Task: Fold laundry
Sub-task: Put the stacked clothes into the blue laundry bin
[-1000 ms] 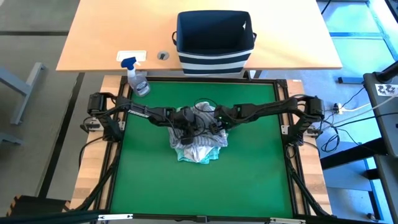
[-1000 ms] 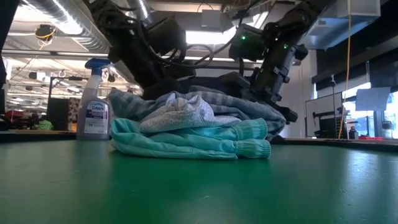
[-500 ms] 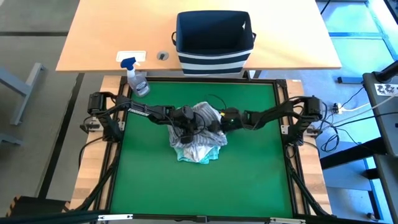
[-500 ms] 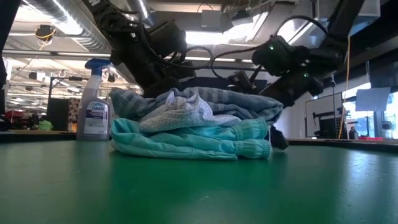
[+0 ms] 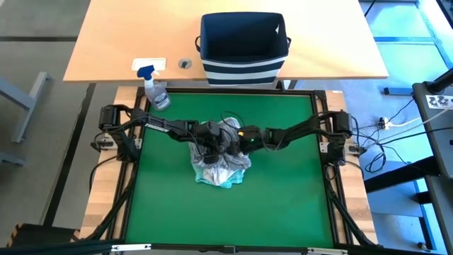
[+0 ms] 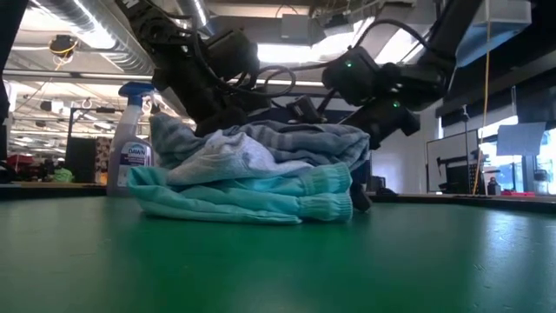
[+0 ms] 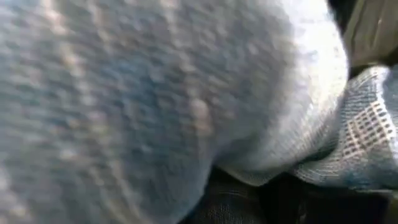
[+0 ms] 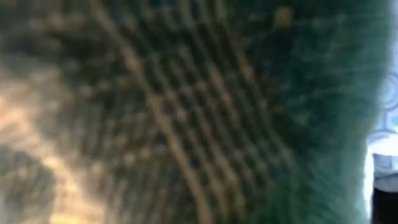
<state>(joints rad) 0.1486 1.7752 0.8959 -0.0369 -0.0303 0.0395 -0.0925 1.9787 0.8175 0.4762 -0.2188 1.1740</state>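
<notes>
Right now the laundry [image 5: 221,161] sits as one heap mid-mat, well in front of the striped basket [image 5: 244,44] — mint-teal garment [image 6: 252,202] at the bottom, white t-shirt [image 6: 221,156] over it, grey-blue striped shirt [image 6: 304,139] on top. Left gripper [image 5: 210,139] is pressed into the heap's basket-side edge; fingers buried in cloth, so can't tell if they're apart or gripping. Right gripper [image 5: 244,139] meets the heap from the other side, also sunk in fabric — can't tell its fingers either. Spray bottle [image 5: 156,91] stands left of the basket.
</notes>
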